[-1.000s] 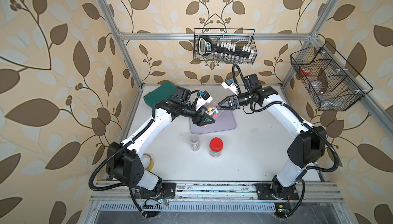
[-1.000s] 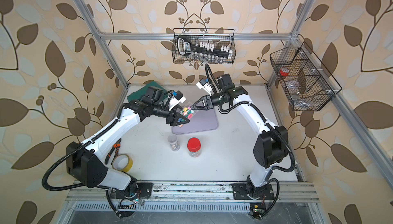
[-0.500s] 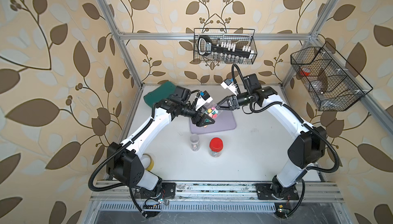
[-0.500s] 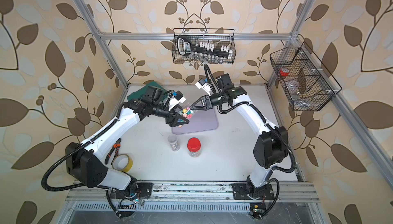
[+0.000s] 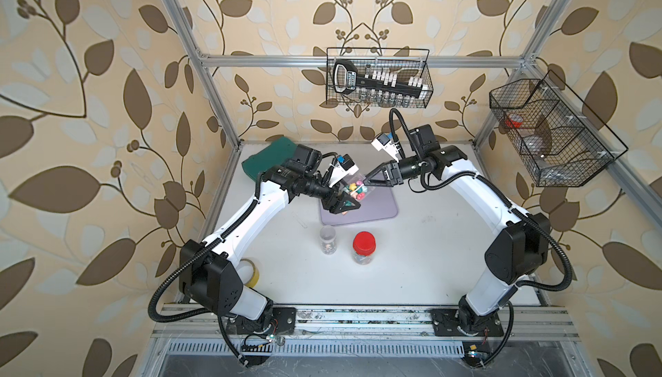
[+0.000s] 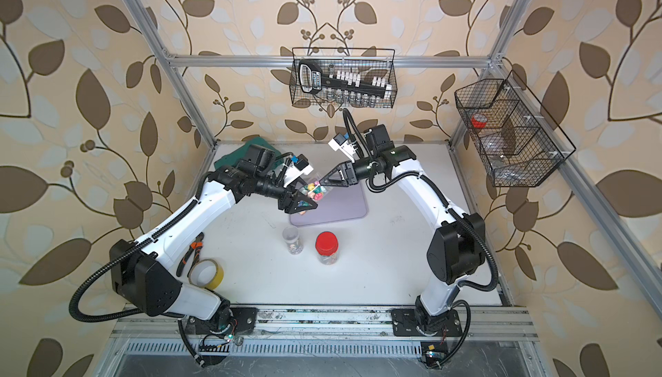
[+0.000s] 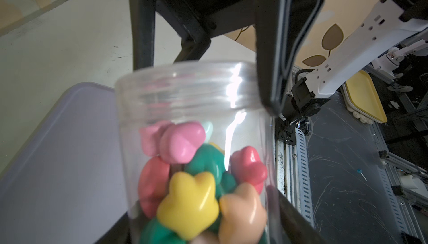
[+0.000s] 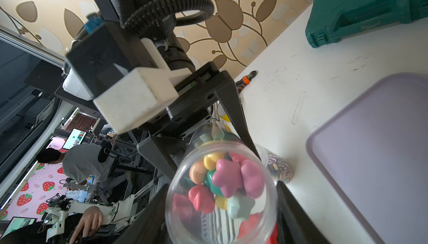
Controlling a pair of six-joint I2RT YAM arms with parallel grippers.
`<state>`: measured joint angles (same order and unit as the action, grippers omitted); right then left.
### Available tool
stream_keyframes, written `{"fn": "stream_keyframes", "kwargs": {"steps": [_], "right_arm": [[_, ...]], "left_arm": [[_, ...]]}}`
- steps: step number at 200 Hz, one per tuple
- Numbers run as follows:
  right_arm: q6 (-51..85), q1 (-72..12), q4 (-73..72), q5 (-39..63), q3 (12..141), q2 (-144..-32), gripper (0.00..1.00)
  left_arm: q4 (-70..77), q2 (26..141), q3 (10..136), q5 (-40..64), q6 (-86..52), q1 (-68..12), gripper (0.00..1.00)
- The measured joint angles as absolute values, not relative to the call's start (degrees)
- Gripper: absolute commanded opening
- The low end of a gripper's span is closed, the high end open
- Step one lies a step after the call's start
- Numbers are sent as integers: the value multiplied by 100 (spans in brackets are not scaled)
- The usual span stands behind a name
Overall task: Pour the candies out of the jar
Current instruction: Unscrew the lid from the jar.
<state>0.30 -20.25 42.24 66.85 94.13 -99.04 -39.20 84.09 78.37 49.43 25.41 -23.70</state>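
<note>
A clear plastic jar (image 5: pixel 353 191) (image 6: pixel 314 189) without a lid hangs tilted above the left part of a purple tray (image 5: pixel 379 207). Pastel flower-shaped candies (image 7: pixel 187 198) (image 8: pixel 229 178) fill its lower half. My left gripper (image 5: pixel 350 196) (image 7: pixel 203 229) is shut on the jar's body near its base. At the open mouth, my right gripper (image 5: pixel 366 183) (image 8: pixel 221 222) is shut on the rim, one finger on each side. No candies show on the tray (image 8: pixel 382 150).
A red-lidded jar (image 5: pixel 363 248) and a small clear jar (image 5: pixel 327 239) stand in front of the tray. A green case (image 5: pixel 268 156) lies at the back left. A tape roll (image 6: pixel 206 273) and pliers (image 6: pixel 190 253) lie beside the left arm's base. Two wire baskets hang on the walls.
Hardly anything has shifted. Both grippers stay at the jar above the tray, and the candies remain inside.
</note>
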Motion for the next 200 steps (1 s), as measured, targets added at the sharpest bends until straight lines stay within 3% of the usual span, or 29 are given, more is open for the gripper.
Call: {"fn": "stream_keyframes", "kwargs": {"steps": [66,118,200], "right_arm": [[-174,-2025,4442,6617,9443,-9904,40],[-95,-2005,4519,6659,9513,-9904,85],[1345,-1437,4397,6619,9754,-9922,89]], "left_arm": [[-4056,8409,7881,4816,2547,-2373,63],[-4121,8409,7905,4737,2650,-2397,62],[-4407,8409,7922,4285,2856,-2397,61]]}}
